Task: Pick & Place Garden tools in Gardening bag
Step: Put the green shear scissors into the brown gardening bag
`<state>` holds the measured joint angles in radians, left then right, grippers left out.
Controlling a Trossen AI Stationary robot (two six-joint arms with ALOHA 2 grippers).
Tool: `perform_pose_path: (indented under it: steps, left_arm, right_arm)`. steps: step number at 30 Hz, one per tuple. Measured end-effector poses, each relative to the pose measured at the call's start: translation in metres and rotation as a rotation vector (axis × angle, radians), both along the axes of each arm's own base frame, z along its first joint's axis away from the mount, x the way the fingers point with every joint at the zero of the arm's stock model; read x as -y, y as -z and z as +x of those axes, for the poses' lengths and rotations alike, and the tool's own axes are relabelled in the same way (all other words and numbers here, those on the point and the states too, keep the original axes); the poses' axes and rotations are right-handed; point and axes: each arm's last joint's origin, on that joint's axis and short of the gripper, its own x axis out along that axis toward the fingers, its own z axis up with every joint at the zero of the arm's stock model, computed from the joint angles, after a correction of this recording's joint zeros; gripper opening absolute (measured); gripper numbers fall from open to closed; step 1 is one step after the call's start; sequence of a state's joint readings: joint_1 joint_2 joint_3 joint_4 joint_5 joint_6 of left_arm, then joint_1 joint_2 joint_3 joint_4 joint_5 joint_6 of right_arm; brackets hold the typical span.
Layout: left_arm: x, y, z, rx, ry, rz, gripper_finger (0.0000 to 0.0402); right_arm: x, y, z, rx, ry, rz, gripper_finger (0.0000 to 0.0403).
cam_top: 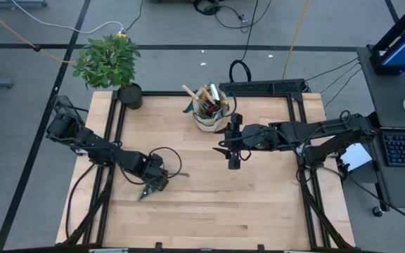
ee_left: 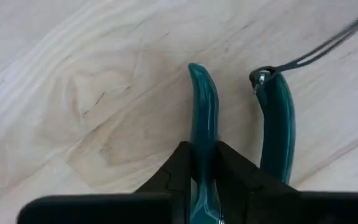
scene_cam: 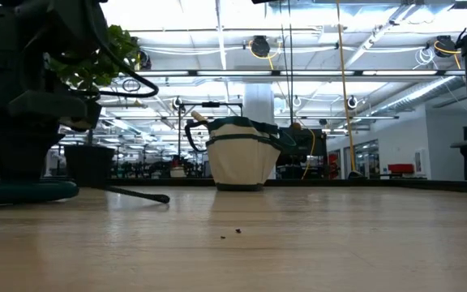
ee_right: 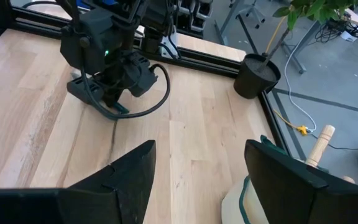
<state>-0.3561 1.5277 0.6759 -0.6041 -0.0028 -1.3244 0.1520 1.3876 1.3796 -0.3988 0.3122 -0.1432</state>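
Observation:
The pruning shears (ee_left: 241,118) have teal handles and lie on the wooden table (cam_top: 209,204) at the near left, a thin dark loop (ee_left: 319,50) trailing from one handle. My left gripper (ee_left: 204,158) points down and is shut on one handle; it also shows in the high view (cam_top: 150,188). The gardening bag (cam_top: 209,109), beige with green pockets, stands at the far middle with several wood-handled tools sticking out of it. My right gripper (ee_right: 197,180) hangs open in the air just in front of the bag (ee_right: 272,186), touching nothing. My left gripper pinches one teal handle (ee_left: 202,134) of the shears between its two fingers (ee_left: 178,165), coming from above and pointing down. The fingers lie across the handle. The other handle (ee_left: 279,124) is free beside it. The shears rest on the table (scene_cam: 23,192).
A leafy plant in a black pot (cam_top: 130,95) stands at the far left corner, left of the bag. Black frame rails (cam_top: 262,88) run along the table's far and side edges. Bare wood lies between the shears and the bag (scene_cam: 242,158).

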Motion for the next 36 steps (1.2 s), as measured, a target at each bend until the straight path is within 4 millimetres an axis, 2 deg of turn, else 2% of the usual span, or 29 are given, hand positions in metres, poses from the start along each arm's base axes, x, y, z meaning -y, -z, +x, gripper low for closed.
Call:
perform_pose_path:
  steps: [7,16,28,36]
  left_arm:
    - [-0.002,-0.012,0.005,0.085,-0.003,0.001,0.0045]
    - [-0.008,-0.049,0.028,0.513,-0.042,0.026,0.0045]
    - [-0.035,-0.098,0.063,1.077,-0.092,0.271,0.0045]
    - [-0.06,-0.126,0.071,1.295,-0.164,0.532,0.0045]
  right_arm:
    - [0.0,0.0,0.0,0.005,0.0,0.001,0.024]
    - [0.0,0.0,0.0,0.004,0.001,0.001,0.024]
    - [0.0,0.0,0.0,0.025,0.073,0.148,0.024]
    - [0.0,-0.001,0.002,0.08,0.149,0.29,0.024]
